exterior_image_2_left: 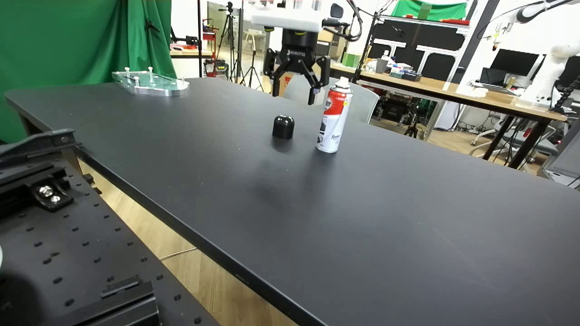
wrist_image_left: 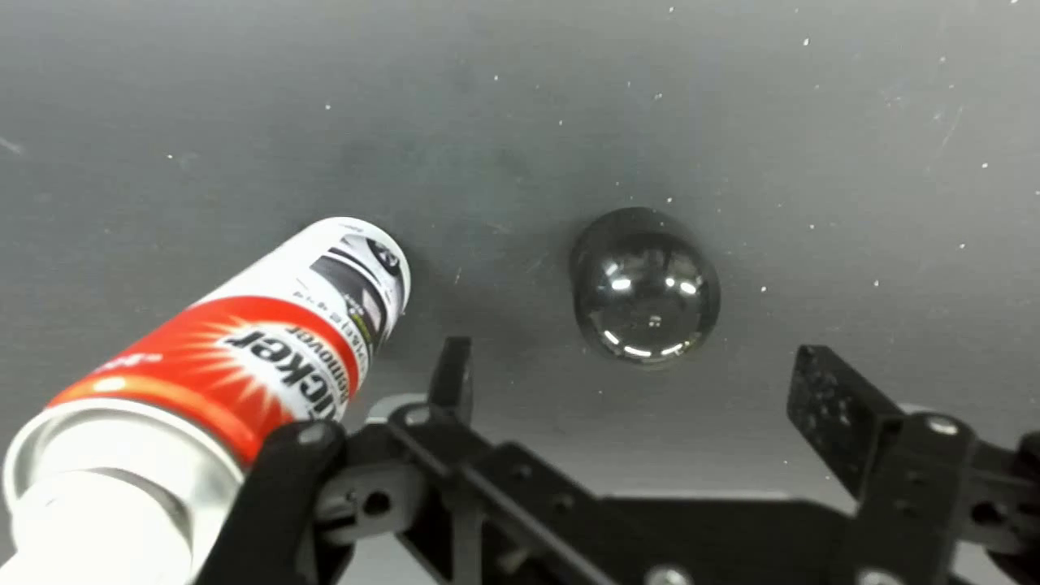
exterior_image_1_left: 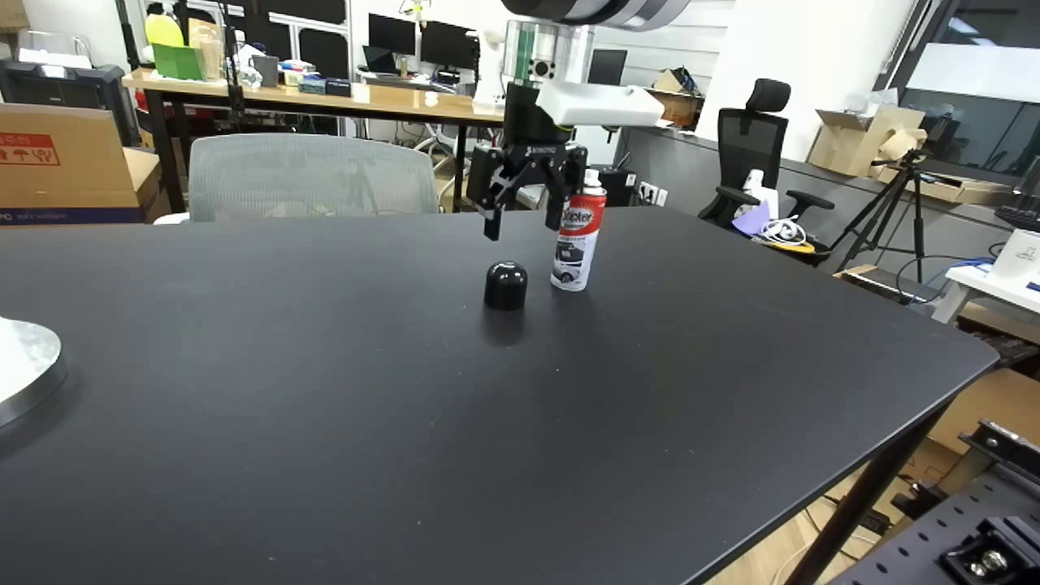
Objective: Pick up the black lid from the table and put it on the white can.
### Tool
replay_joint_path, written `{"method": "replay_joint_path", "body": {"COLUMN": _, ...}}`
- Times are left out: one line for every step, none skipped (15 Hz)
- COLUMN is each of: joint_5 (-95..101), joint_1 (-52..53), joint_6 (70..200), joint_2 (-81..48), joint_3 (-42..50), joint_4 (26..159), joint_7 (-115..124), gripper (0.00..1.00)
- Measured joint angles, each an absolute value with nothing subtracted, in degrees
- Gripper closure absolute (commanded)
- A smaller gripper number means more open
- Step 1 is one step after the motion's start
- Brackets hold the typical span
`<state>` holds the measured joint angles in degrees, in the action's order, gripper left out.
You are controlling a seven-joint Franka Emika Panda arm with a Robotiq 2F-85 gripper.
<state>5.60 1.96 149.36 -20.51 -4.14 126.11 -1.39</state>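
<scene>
Currently, the fingers (wrist_image_left: 833, 414) stand apart above the black lid (wrist_image_left: 646, 288), near it, with nothing between them. The lid rests dome upward on the worktop (exterior_image_2_left: 385, 217); beside it, not touching, stands the white can (exterior_image_2_left: 334, 118), upright and uncapped. Possible faults, as judged: (1) exact centring over the lid cannot be told, and an off-centre descent could bring 1 finger down on the dome; (2) the can, just beside the lid and much taller, lies close to the nearer finger, so a sideways shift could topple it; (3) the lid's glossy, rounded surface would probably slip from a grip taken too high; (4) a lid carried tilted may catch on the spray top (exterior_image_2_left: 343, 82) instead of seating. Legible writing: above the lid, the housing (exterior_image_1_left: 540, 152) reads "ROBOTIQ"; beside the lid, the can's red band (exterior_image_1_left: 582, 215) reads "Sticker" in an exterior view, with "Remover" beneath in the wrist view, finer print being unclear. Well apart from the lid, a cardboard box (exterior_image_1_left: 69, 183) bears a red panel (exterior_image_1_left: 28, 149) of pictograms, its lettering undecipherable.
</scene>
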Motion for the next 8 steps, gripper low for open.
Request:
{"method": "replay_joint_path", "body": {"joint_5": 4.98, "joint_1": 1.97, "joint_6": 149.31, "joint_2": -21.68, "joint_3": -4.31, "joint_4": 125.19, "joint_7": -2.24, "gripper": 0.0}}
{"method": "replay_joint_path", "body": {"joint_5": 4.12, "joint_1": 1.97, "joint_6": 149.14, "joint_2": -22.81, "joint_3": -4.59, "joint_4": 124.29, "joint_7": -3.21, "gripper": 0.0}}
{"method": "replay_joint_path", "body": {"joint_5": 3.3, "joint_1": 1.97, "joint_6": 148.83, "joint_2": -23.75, "joint_3": -4.92, "joint_4": 123.53, "joint_7": -4.03, "gripper": 0.0}}
{"method": "replay_joint_path", "body": {"joint_5": 2.36, "joint_1": 1.96, "joint_6": 148.47, "joint_2": -24.57, "joint_3": -5.31, "joint_4": 122.9, "joint_7": -4.9, "gripper": 0.0}}
{"method": "replay_joint_path", "body": {"joint_5": 1.42, "joint_1": 1.95, "joint_6": 147.92, "joint_2": -25.24, "joint_3": -5.73, "joint_4": 122.35, "joint_7": -5.73, "gripper": 0.0}}
{"method": "replay_joint_path", "body": {"joint_5": 0.59, "joint_1": 1.95, "joint_6": 147.27, "joint_2": -25.77, "joint_3": -6.07, "joint_4": 121.93, "joint_7": -6.34, "gripper": 0.0}}
{"method": "replay_joint_path", "body": {"joint_5": -0.22, "joint_1": 1.95, "joint_6": 146.48, "joint_2": -26.18, "joint_3": -6.37, "joint_4": 121.52, "joint_7": -6.82, "gripper": 0.0}}
{"method": "replay_joint_path", "body": {"joint_5": -0.72, "joint_1": 1.95, "joint_6": 145.77, "joint_2": -26.49, "joint_3": -6.55, "joint_4": 121.2, "joint_7": -7.02, "gripper": 0.0}}
